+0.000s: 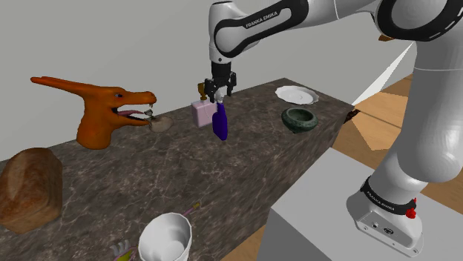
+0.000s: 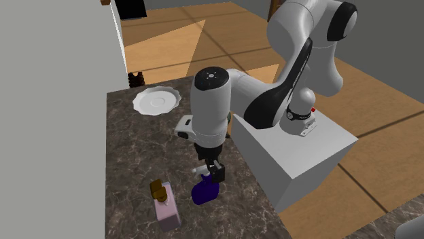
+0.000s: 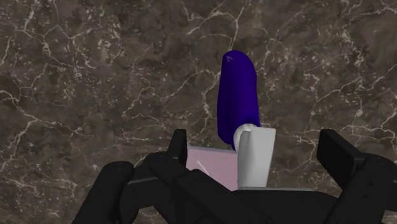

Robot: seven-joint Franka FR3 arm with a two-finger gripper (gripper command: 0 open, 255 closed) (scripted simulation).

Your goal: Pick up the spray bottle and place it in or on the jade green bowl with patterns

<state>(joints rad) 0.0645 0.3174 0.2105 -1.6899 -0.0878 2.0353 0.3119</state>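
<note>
Clearly the grasp is not yet made. The gripper (image 1: pixel 220 92) hangs straight down over the spray bottle (image 3: pixel 236 95), and in the wrist view its black fingers (image 3: pixel 336 156) stand wide apart on either side of the bottle's white head, with a bare gap between the head and one finger. The dark blue body runs away from the gripper toward the marbled counter (image 1: pixel 245 170); whether its base rests there I cannot tell. A pink bottle with a brown cap (image 1: pixel 202 113) stands just beside the gripper and the spray bottle, close enough to crowd one finger.

Well apart from the gripper, further along the counter toward the stand, sits the dark green bowl (image 1: pixel 300 120), with nothing in it, and a white plate (image 1: pixel 295 94) lies just beyond it. So, as I judge it, everything remains to be done: closing on the head, lifting, carrying across and setting the bottle in the bowl.

As for writing, "FRANKA EMIKA" reads in white on the dark arm joint (image 1: pixel 256 20) above the gripper. The bottles show no label I can read.
</note>
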